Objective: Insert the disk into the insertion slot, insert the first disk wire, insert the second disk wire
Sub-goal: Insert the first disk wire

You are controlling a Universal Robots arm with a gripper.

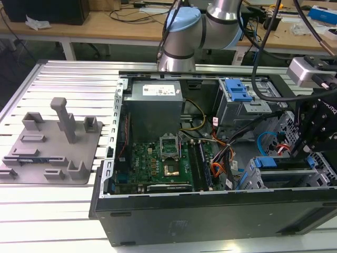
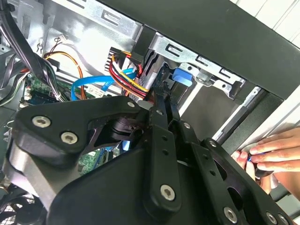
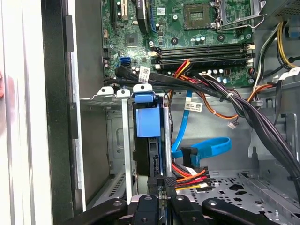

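The arm point(image 1: 181, 37) arches over, its hand point(image 3: 161, 187) lowered, fingers point(image 3: 149, 206) pinched nearly together.

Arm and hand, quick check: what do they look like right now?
The arm is silver-grey metal with rounded joints and a pale blue joint cap; thick black cables loop beside it. A silver-grey camera box sits near the wrist. The hand is matte black, built of angular linked bars with silver screws.
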